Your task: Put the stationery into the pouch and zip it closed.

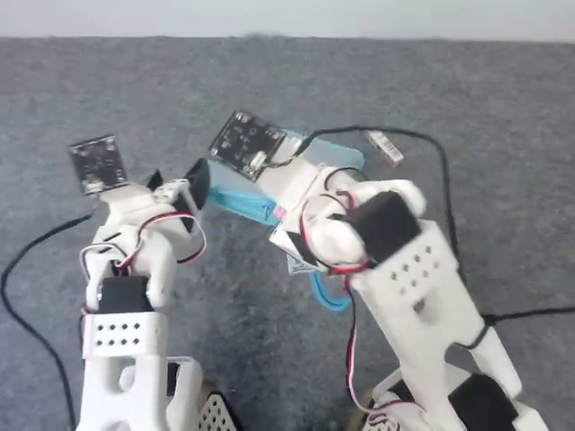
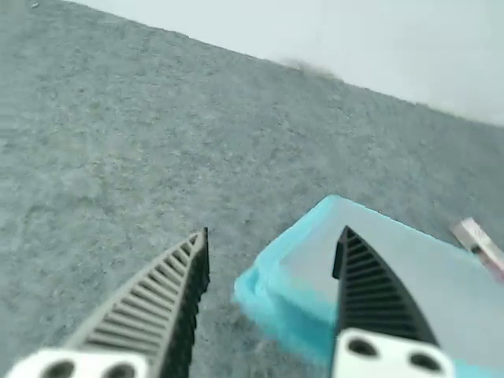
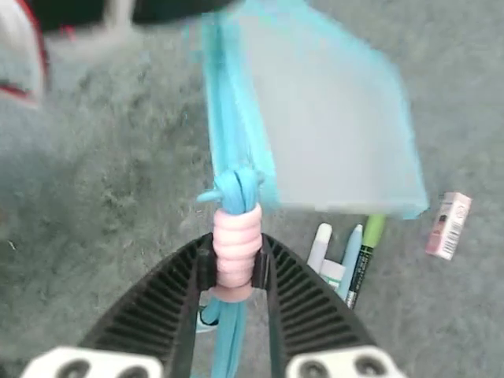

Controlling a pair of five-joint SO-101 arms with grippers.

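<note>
Grey carpet (image 1: 503, 99), pale wall (image 1: 359, 18) — left hand (image 2: 274, 231) gapes at pouch (image 2: 417, 248), right hand (image 3: 235, 239) pinches its pink pull (image 3: 236, 256).

Grey carpeted tabletop (image 1: 269, 81), pale wall (image 1: 359, 18) along its far edge.

The desk (image 1: 503, 99) I worked at wore a coarse grey carpet-like covering wherever I looked. Behind its far edge stood a plain pale wall (image 1: 359, 16), under soft, even light.
</note>
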